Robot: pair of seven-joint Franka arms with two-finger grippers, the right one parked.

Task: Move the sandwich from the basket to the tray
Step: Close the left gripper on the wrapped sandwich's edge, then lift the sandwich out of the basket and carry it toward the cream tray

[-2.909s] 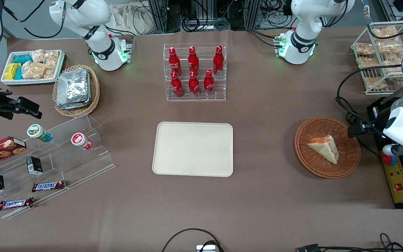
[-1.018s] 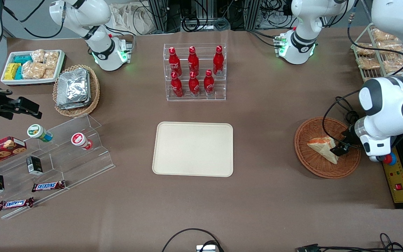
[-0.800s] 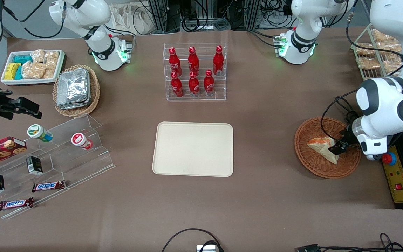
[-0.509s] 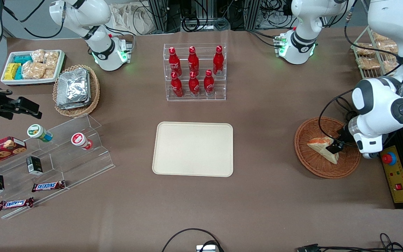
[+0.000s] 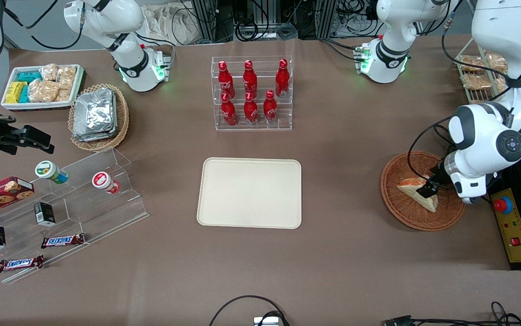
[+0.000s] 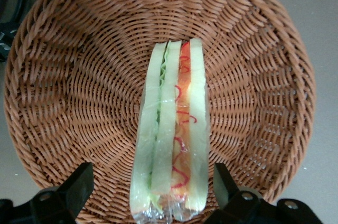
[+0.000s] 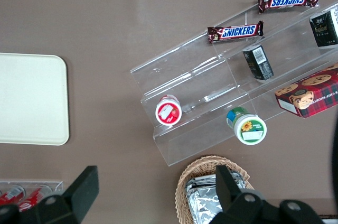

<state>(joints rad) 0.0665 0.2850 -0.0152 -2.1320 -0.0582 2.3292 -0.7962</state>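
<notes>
A brown table [image 5: 342, 253] fills the front view, with cable-strewn racks along the upper edge of the frame. At its centre lies the tray [image 5: 249, 192], bare; above it in the frame stands a clear rack of red bottles [image 5: 251, 93]. In the upper left sit a white tray of snack packets [image 5: 41, 86] and a lighter basket of foil packs [image 5: 97, 115], and in the lower left a stepped acrylic stand [image 5: 68, 213] holds chocolate bars, small boxes and lidded cups. At the right of the frame the basket [image 5: 405, 213] holds the sandwich [image 5: 412, 188], and the gripper [image 5: 427, 189] hangs low over the sandwich's broad end. The wrist view shows what the front view hides: the gripper [image 6: 150, 184] has its fingers [image 6: 79, 187] spread wide, one on each side of the sandwich [image 6: 171, 139], clear of it, and the wedge stands on edge in the basket [image 6: 63, 92] with green and orange-red filling layers facing the camera. The right wrist view shows the tray's corner [image 7: 31, 100] and the acrylic stand [image 7: 232, 86] from overhead, with labels on the bars readable.
</notes>
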